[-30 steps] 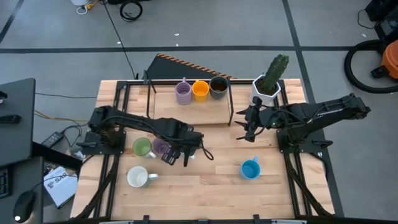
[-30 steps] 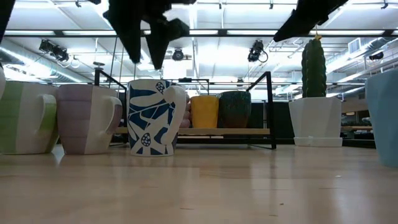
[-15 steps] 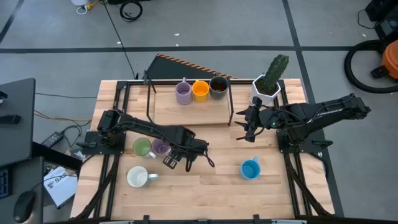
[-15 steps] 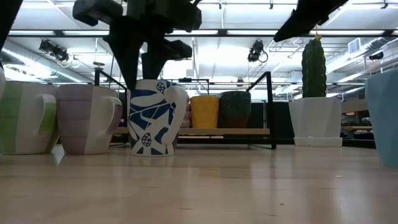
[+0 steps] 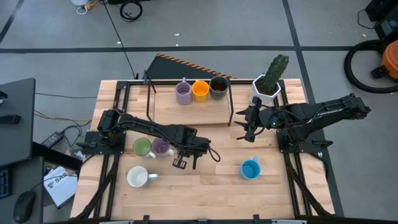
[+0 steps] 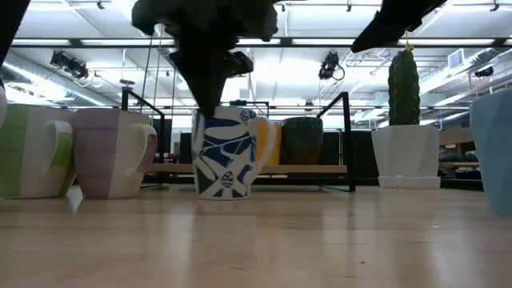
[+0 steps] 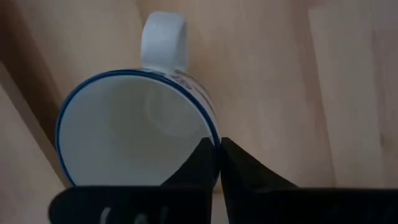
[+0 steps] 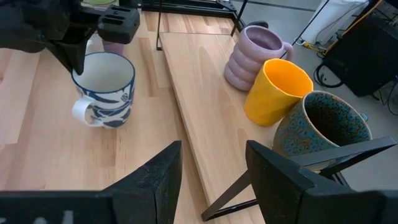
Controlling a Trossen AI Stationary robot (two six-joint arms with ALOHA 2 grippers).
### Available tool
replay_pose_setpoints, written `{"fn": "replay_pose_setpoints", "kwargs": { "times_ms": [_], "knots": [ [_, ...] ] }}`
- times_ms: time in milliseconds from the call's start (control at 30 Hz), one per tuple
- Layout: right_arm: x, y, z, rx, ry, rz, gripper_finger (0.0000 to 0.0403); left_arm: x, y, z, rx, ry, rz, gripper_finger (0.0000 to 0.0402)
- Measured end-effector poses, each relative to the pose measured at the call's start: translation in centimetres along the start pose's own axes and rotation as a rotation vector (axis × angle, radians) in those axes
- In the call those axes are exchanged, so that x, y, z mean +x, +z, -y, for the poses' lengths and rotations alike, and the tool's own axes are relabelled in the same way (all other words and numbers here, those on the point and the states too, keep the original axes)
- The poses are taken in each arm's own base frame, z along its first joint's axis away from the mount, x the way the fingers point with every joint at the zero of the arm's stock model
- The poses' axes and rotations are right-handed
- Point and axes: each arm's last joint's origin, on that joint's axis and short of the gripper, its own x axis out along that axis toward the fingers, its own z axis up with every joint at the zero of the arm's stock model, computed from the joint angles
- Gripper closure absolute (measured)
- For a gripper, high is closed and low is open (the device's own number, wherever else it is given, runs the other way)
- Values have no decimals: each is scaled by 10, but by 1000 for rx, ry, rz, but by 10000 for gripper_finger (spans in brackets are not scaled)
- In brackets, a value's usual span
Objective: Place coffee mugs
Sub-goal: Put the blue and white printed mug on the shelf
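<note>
Near the desk's centre, the left gripper pinches the rim of the blue-patterned white mug with closed fingers, standing it upright for carrying toward the rack at twelve o'clock, while the right gripper waits with fingers apart.

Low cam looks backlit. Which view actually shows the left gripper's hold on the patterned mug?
Low view: ceiling lights silhouette the left gripper above the blue-patterned mug, hiding the grip. Left wrist view: evenly lit, fingers pinch the rim. Right wrist view: also well lit; right gripper hangs open.
</note>
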Motion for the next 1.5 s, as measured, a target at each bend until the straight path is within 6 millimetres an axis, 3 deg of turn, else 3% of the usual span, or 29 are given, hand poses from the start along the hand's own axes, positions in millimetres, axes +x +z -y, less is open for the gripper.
{"fn": "replay_pose_setpoints", "kwargs": {
  "times_ms": [167, 433, 767, 1000, 1500],
  "knots": [
    [0, 1, 0, -2, 0, 6, 220, 0, 7, -5, -139, -9, 75, 367],
    [0, 0, 0, -3, 0, 5, 220, -1, 10, -27, -497, -102, 141, 376],
    [0, 0, 0, -4, 6, 3, 220, -1, 14, -22, -392, -98, 182, 312],
    [1, 0, 1, -7, -2, 2, 220, -2, 15, -18, -179, -113, 195, 262],
    [1, 0, 2, -1, 7, 0, 220, -11, -7, -20, 756, 62, -88, 256]
  ]
}}
